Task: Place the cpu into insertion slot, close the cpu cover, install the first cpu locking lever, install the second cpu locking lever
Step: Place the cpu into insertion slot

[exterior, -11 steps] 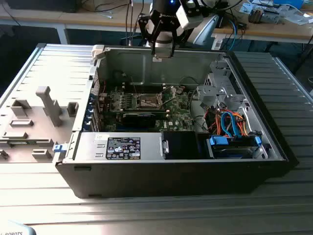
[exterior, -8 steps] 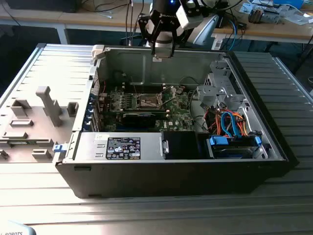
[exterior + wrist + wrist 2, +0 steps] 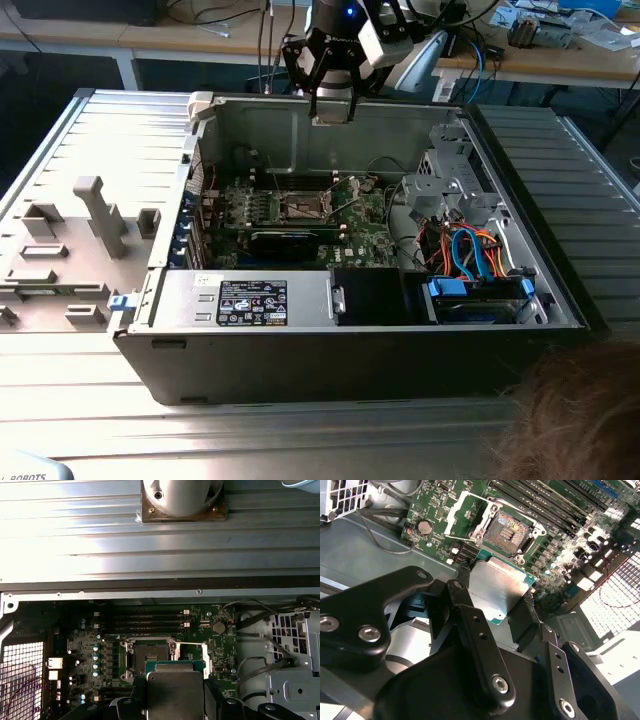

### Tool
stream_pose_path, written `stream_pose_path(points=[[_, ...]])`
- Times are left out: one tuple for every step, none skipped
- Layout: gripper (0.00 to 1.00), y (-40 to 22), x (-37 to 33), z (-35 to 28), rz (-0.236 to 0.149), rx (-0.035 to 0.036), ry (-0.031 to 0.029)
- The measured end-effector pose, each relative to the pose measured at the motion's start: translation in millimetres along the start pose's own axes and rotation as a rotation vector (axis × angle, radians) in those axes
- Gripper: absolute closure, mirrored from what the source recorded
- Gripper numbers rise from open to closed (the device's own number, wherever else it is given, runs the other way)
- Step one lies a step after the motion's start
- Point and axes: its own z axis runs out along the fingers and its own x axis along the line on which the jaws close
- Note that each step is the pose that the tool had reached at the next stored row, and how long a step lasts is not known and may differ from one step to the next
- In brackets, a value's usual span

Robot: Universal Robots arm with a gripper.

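Observation:
My gripper (image 3: 332, 112) hangs above the back wall of the open computer case and is shut on the cpu (image 3: 332, 105). In both wrist views the cpu (image 3: 495, 587) (image 3: 175, 690) is a flat silver-grey square on a green base, pinched at two opposite edges by the black fingers (image 3: 457, 592). The insertion slot (image 3: 507, 530) (image 3: 150, 657) (image 3: 300, 207) lies bare on the green motherboard (image 3: 365, 225), below the cpu and apart from it. The cpu cover (image 3: 451, 520) (image 3: 205, 657) stands swung open beside the slot.
Narrow memory slots (image 3: 145, 622) run along one side of the socket. A silver-grey power supply box (image 3: 300, 300) and a drive bay with blue and orange cables (image 3: 475, 265) fill the case front. A grey fixture tray (image 3: 70, 250) sits at the exterior view's left. A person's hair (image 3: 585, 415) shows at the exterior view's lower right.

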Motion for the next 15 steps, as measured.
stream_pose_path(points=[[0.45,0.0,0.0,0.1,0.000,0.0000,0.0000],[0.45,0.0,0.0,0.3,0.000,0.0000,0.0000],[0.45,0.0,0.0,0.5,0.000,0.0000,0.0001],[0.45,-0.1,0.1,0.7,0.000,0.0000,0.0000],[0.45,-0.1,0.1,0.8,0.000,0.0000,0.0000],[0.45,-0.1,0.1,1.0,0.000,0.0000,0.0001],[0.45,-0.1,0.1,1.1,0.000,0.0000,0.0000],[0.45,-0.1,0.1,1.2,0.000,0.0000,0.0000],[0.45,-0.1,0.1,1.2,0.000,0.0000,0.0000],[0.45,-0.1,0.1,1.4,0.000,0.0000,0.0001],[0.45,-0.1,0.1,1.7,0.000,0.0000,0.0000],[0.45,-0.2,0.1,1.9,0.000,0.0000,0.0000],[0.45,-0.2,0.1,2.0,0.000,0.0000,0.0000],[0.45,-0.2,0.1,2.2,0.000,0.0000,0.0000],[0.45,-0.2,0.1,2.3,0.000,0.0000,0.0000]])
